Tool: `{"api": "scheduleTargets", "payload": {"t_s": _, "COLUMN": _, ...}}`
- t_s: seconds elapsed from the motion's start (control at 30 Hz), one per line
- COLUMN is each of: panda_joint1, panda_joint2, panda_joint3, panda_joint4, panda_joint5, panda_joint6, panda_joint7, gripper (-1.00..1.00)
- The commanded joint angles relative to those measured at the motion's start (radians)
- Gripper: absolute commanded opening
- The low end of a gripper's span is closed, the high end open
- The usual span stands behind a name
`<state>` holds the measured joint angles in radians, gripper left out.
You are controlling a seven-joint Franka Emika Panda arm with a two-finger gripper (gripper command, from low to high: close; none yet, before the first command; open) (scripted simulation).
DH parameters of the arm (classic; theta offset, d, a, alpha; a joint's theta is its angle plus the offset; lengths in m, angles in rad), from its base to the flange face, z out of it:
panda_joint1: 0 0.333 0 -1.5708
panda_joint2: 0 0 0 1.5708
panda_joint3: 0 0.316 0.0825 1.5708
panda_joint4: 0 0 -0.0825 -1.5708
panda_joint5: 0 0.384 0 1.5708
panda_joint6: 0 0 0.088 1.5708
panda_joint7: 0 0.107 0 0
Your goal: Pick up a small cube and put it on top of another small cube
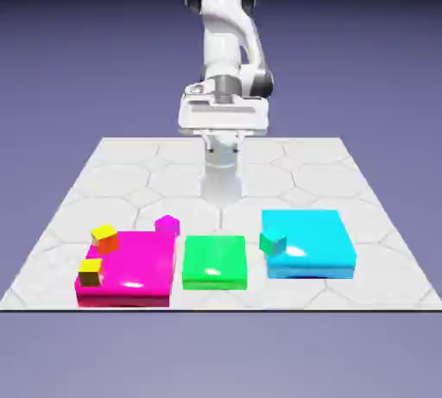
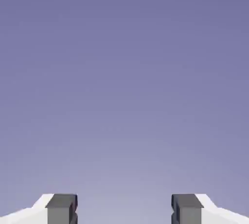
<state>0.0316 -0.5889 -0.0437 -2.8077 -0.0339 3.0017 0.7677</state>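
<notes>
One gripper (image 1: 224,148), fingers spread wide, holding nothing; beyond it, nearer the camera, four small cubes (image 1: 167,225), three slabs (image 1: 215,261).

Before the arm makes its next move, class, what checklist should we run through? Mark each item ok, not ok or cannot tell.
1. Fingers open, nothing between them: ok.
2. Small magenta cube visible in the exterior view, nothing on top: ok.
3. That cube in the hand view: not ok, only backdrop shows.
4. That cube clear of the magenta slab: cannot tell, they overlap in the picture.
5. Small teal cube bare on top: ok.
6. Which cube should be the base: cannot tell.
</notes>
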Motion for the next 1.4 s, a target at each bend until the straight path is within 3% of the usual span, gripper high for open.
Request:
{"api": "scheduleTargets", "payload": {"t_s": 0.0, "panda_joint1": 0.016, "panda_joint2": -0.016, "panda_joint3": -0.036, "panda_joint4": 0.002, "panda_joint5": -0.028, "panda_joint6": -0.029, "panda_joint7": 0.022, "gripper": 0.00}}
{"api": "scheduleTargets", "payload": {"t_s": 1.37, "panda_joint1": 0.683, "panda_joint2": -0.659, "panda_joint3": -1.522, "panda_joint4": 0.080, "panda_joint5": -1.181, "panda_joint6": -1.230, "panda_joint7": 0.930, "gripper": 0.00}}
